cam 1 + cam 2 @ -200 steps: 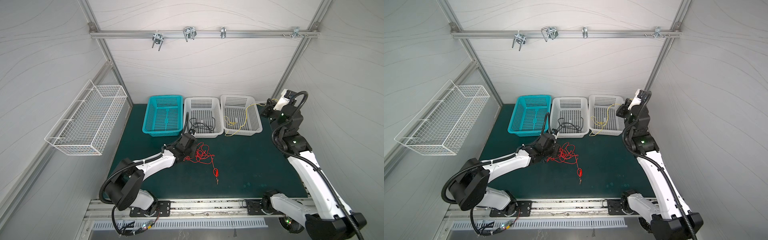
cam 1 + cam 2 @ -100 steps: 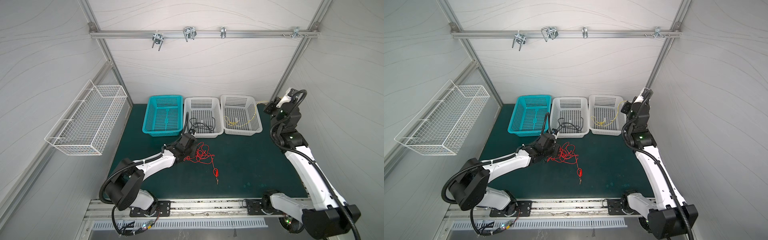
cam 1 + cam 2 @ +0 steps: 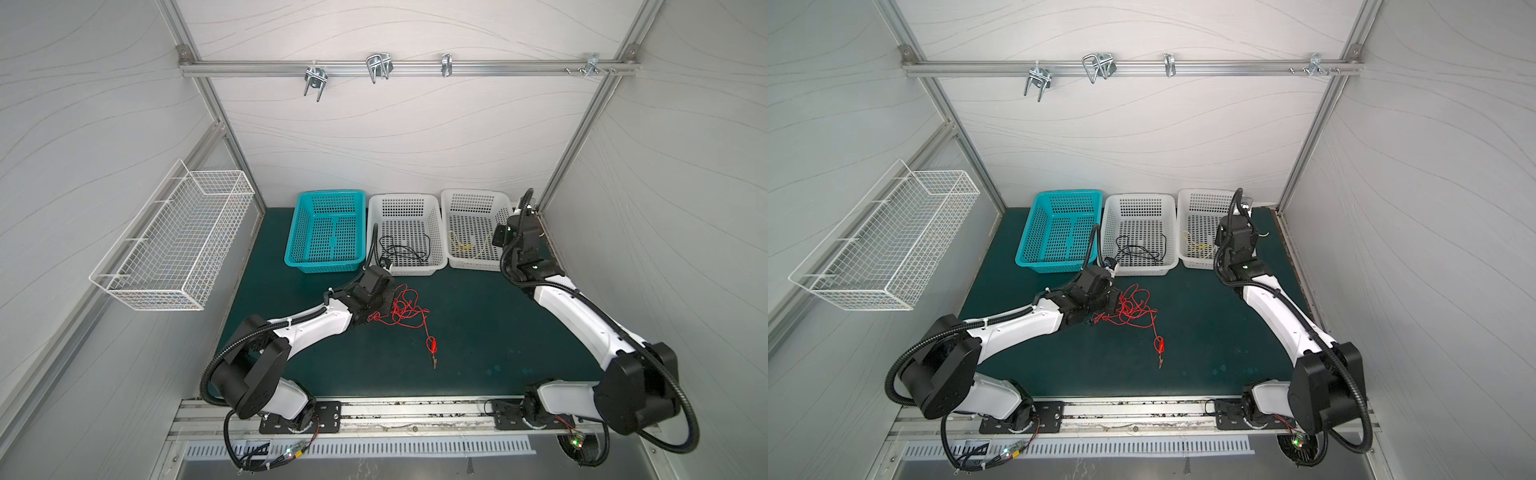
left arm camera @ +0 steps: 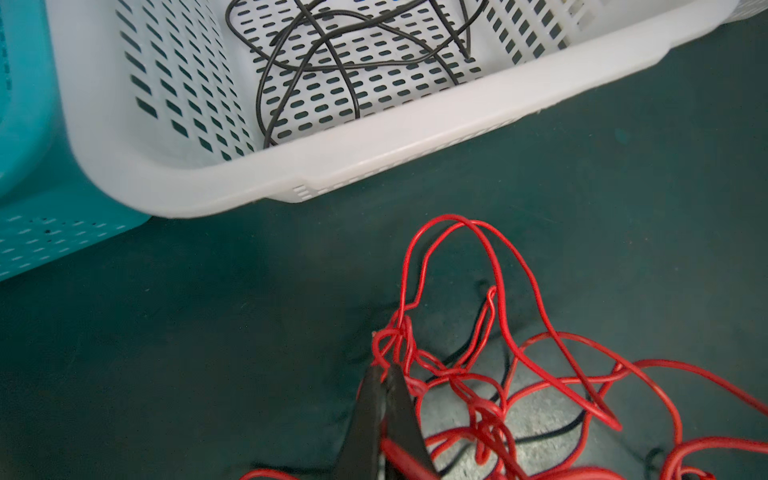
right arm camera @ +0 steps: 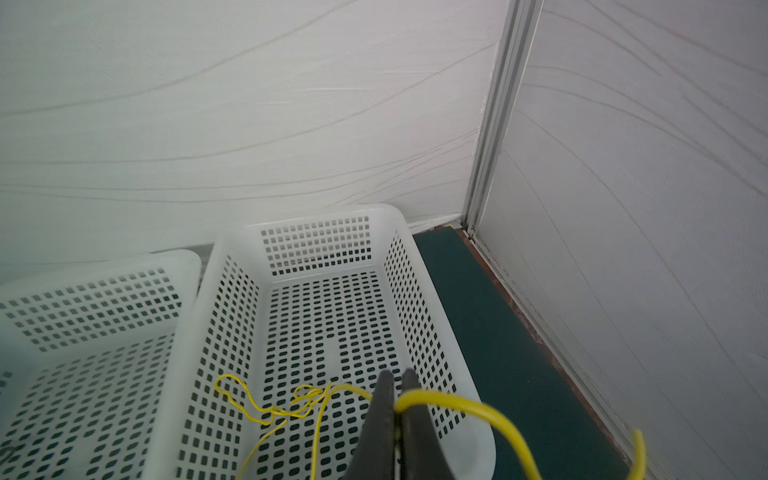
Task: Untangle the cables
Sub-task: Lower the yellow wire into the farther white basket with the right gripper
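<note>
We count three cables, three plastic baskets, one wire basket point(image 3: 174, 241) on the side wall, and two arms with one claw each.

**Containers**
- The teal basket point(image 3: 326, 237) holds nothing.
- The middle white basket point(image 3: 402, 203) holds the black cable point(image 3: 401, 249), which lies in loose loops on its floor.
- The right white basket point(image 3: 473, 199) holds most of the yellow cable point(image 3: 461, 246).

All three baskets stand side by side along the back of the green counter point(image 3: 478, 332).

**Red cable**
The red cable point(image 3: 405, 307) lies tangled on the counter, just in front of the middle white basket. One strand runs from the tangle toward the front of the counter and ends in a red clip point(image 3: 431, 345).

**What each view adds**
- Both top views show the whole layout and the clip, but not the tips of either claw.
- The left wrist view shows the left claw point(image 4: 384, 374) with its fingers together, pinching a knot of red strands at the tips. Loops of the red cable stand up from the counter beside it.
- The right wrist view shows the right claw point(image 5: 397, 372) clamped on the yellow cable above the near end of the right white basket. One side of the yellow cable drops into that basket. The other curves away over the rim.
- We see only one red clip in any view.
</note>
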You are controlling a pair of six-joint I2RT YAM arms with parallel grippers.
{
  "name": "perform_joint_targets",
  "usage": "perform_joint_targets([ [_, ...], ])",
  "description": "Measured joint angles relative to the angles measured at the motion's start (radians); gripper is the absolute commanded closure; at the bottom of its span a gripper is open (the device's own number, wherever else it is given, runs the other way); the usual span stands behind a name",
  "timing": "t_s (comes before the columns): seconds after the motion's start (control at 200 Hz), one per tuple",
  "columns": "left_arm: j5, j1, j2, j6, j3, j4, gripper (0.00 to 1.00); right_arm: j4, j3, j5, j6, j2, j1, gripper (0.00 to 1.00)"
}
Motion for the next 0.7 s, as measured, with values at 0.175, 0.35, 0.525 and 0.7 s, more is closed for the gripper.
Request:
perform_joint_targets([
  [0.175,0.000,0.000,0.000,0.000,0.000,0.000,1.00,0.007,0.013,0.004,0.002,0.079,0.000,1.00],
  [0.35,0.001,0.000,0.009,0.000,0.005,0.000,1.00,-0.003,0.060,-0.032,0.011,0.193,0.000,1.00],
  [0.525,0.002,0.000,0.014,0.000,0.012,0.000,1.00,-0.045,0.133,-0.090,0.028,0.316,0.000,1.00],
  [0.7,0.002,0.000,0.014,0.000,0.012,0.000,1.00,-0.097,0.199,-0.146,0.055,0.419,0.000,1.00],
])
